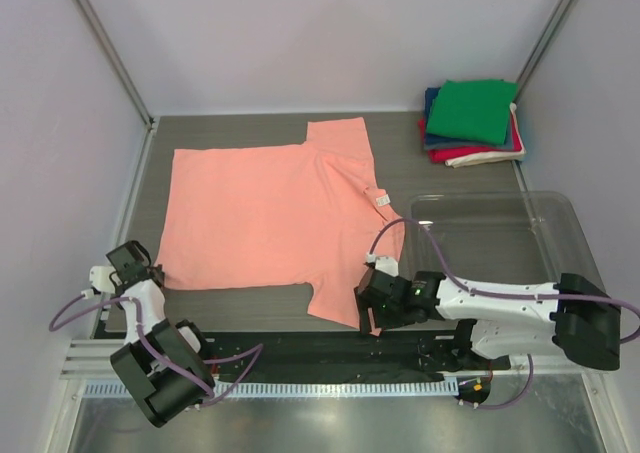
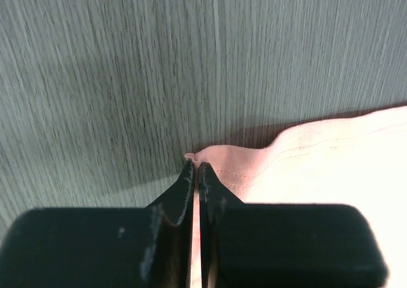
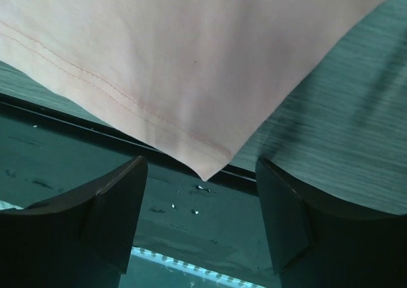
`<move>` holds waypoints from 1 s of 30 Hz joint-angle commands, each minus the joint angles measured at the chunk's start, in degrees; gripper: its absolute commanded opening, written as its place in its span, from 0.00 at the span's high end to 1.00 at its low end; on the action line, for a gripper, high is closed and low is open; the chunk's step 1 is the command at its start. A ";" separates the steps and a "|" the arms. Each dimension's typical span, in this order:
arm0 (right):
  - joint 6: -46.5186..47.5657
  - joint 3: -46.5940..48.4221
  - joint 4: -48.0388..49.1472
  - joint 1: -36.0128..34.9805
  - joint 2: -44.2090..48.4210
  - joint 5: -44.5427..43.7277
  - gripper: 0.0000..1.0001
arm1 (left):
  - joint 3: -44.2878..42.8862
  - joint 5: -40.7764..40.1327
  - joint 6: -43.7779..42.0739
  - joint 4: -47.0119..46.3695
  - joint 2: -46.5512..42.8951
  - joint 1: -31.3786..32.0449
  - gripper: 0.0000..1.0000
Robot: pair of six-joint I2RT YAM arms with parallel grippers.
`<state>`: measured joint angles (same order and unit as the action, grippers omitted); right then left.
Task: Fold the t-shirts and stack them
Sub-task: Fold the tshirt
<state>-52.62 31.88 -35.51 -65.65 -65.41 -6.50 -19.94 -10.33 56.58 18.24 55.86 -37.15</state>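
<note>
Grey tabletop point(image 1: 400, 143): clear tray point(image 1: 560, 223) just beside spread salmon-pink t-shirt point(image 1: 260, 213).

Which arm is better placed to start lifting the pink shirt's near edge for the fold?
Left. The left jaws are shut on the salmon-pink t-shirt at its hem corner. The right jaws stand open with the sleeve corner between them, not gripping it yet.

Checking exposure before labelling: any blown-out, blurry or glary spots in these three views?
Left wrist: salmon-pink t-shirt blows out to near white lower right; a dark shadow runs along its edge. Right wrist: hem stitching sharp, near fingers dark and soft. Top external: even light, faint reflections on the clear tray.
</note>
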 commanded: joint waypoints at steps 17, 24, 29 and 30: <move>-5.48 0.55 2.46 -4.31 -9.65 -8.88 0.79 | 1.49 1.80 -1.03 -0.22 -0.22 -0.21 1.00; -6.09 1.34 -0.78 -4.31 -4.30 -12.56 0.99 | 0.87 3.03 -0.94 2.58 -3.99 -0.21 1.00; -5.22 8.28 -7.80 -4.31 1.85 -17.84 0.99 | -4.48 4.88 -0.50 9.42 -6.19 -0.29 1.00; -4.78 9.59 -8.69 -4.14 2.30 -19.93 0.99 | -6.40 5.23 -0.94 10.32 -6.81 -0.21 1.00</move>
<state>-57.47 35.92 -40.51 -69.73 -66.41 -18.74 -21.12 -6.81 56.47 24.18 50.78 -37.15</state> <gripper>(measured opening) 0.039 0.009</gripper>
